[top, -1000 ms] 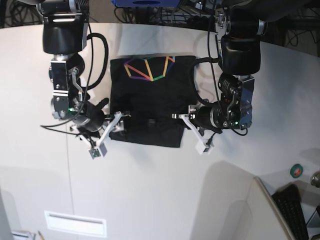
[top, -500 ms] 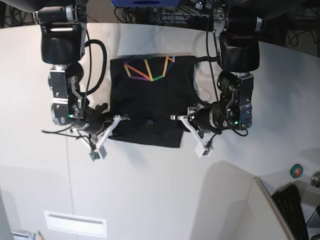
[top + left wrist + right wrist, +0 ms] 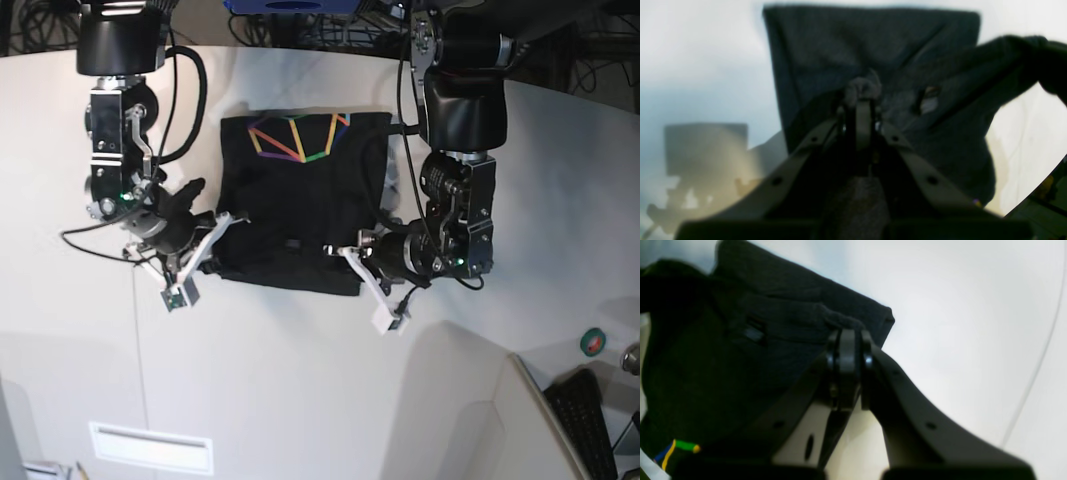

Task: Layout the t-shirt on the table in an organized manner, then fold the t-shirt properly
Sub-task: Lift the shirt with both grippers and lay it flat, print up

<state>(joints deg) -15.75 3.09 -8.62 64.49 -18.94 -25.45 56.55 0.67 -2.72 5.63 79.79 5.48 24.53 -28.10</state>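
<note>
The black t-shirt [image 3: 290,200] lies folded into a rectangle on the off-white table [image 3: 300,380], with its rainbow print [image 3: 298,135] at the far edge. My right gripper [image 3: 226,219] is shut on the near-left corner of the t-shirt [image 3: 723,373], its jaws [image 3: 846,335] pinching a fold of cloth. At the near-right corner my left gripper [image 3: 347,251] is shut on the t-shirt [image 3: 873,40], with bunched fabric at its tip [image 3: 862,90]. In the left wrist view a ridge of cloth behind the near edge hangs lifted off the table [image 3: 700,50].
A thin seam [image 3: 140,340] runs across the table near its left side. A white slot [image 3: 150,447] sits at the front left. A small green round thing [image 3: 593,342] and a black keyboard [image 3: 590,420] lie at the front right. Cables crowd the back edge.
The right gripper has closed on the shirt's near-left corner. Both arms have shifted; the left gripper has moved inward and toward the front, holding the near-right corner.
</note>
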